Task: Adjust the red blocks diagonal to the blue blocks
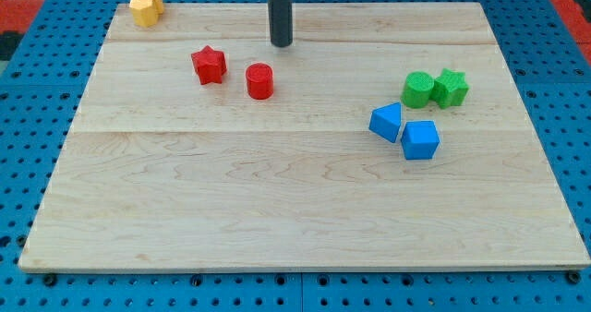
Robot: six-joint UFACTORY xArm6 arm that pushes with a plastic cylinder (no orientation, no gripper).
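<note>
Wood makes up the biggest thing in view: a pale board [277, 210] of planks lying on a blue pegboard surface [28, 118], with a strip of red showing at the view's top corners. Over it, at the view's top centre, the dark rod comes straight down, and my tip [282, 44] moves bare just over the board, touching no block, just above and to the right of the red cylinder [259, 80].

Eight blocks lie on the board, two of each colour. The two blue blocks sit at the view's right, a wedge-like one [386, 122] and a cube-like one [420, 139], touching or nearly so. Just above them the green pair, a rounded block [417, 90] and a star-like block [452, 87], press together. The red star [209, 65] lies just left of the red cylinder, apart from it, both well left of the blues. Two yellow blocks [145, 5] huddle at the top left corner, their shapes unclear. Nothing lies between the reds and the blues.
</note>
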